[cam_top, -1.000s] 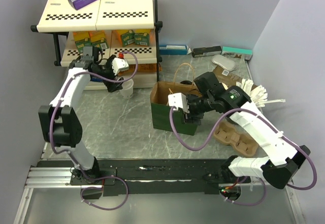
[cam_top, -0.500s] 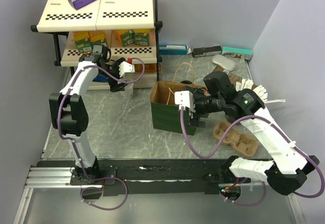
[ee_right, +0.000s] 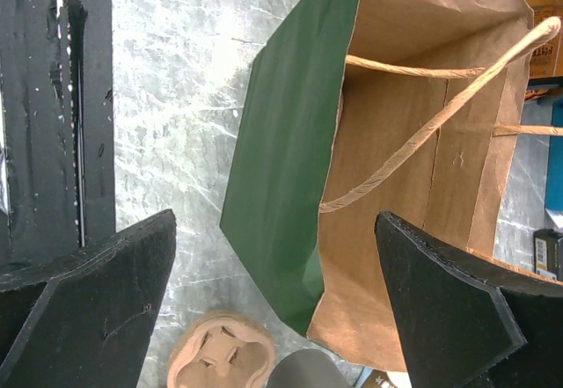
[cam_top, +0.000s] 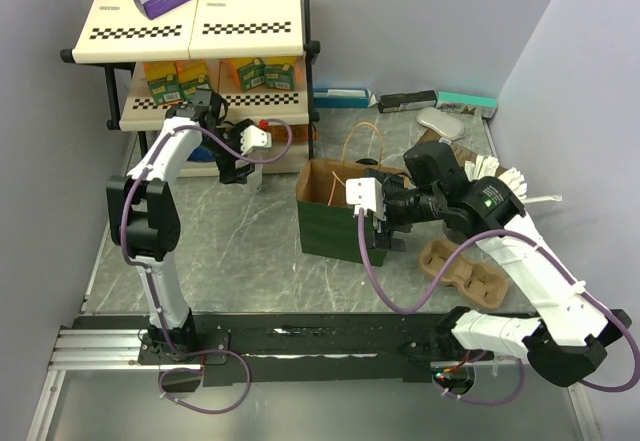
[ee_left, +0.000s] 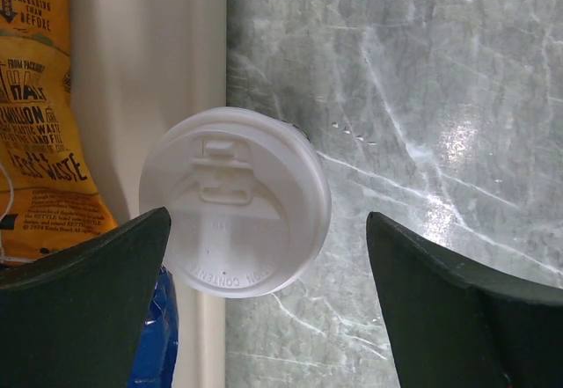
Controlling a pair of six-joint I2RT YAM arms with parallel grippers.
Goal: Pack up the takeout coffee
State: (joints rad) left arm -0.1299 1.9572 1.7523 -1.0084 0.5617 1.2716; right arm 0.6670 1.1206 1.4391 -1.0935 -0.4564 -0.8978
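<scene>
A takeout coffee cup [ee_left: 233, 203] with a white sip lid stands on the marble table against the shelf's cream base board. My left gripper [ee_left: 268, 230] hangs open just above it, the lid nearer the left finger. In the top view that gripper [cam_top: 236, 168] covers most of the cup. My right gripper [ee_right: 274, 221] is open over the near corner of the green paper bag [ee_right: 290, 142], with nothing between its fingers. From above, the right gripper [cam_top: 384, 227] sits at the bag's [cam_top: 330, 223] right end. The bag's brown inside shows only its twine handles.
The brown pulp cup tray [cam_top: 462, 267] lies right of the bag, with a grey tumbler [ee_right: 308, 372] and white sticks [cam_top: 503, 177] behind it. The two-tier shelf [cam_top: 190, 23] fills the back left, holding tea boxes. An orange packet [ee_left: 35, 142] lies beside the cup. Boxes line the back wall.
The left arm has swung in along the shelf, bringing its gripper down over the lidded cup. The right gripper has shifted slightly right and back at the bag's corner.
</scene>
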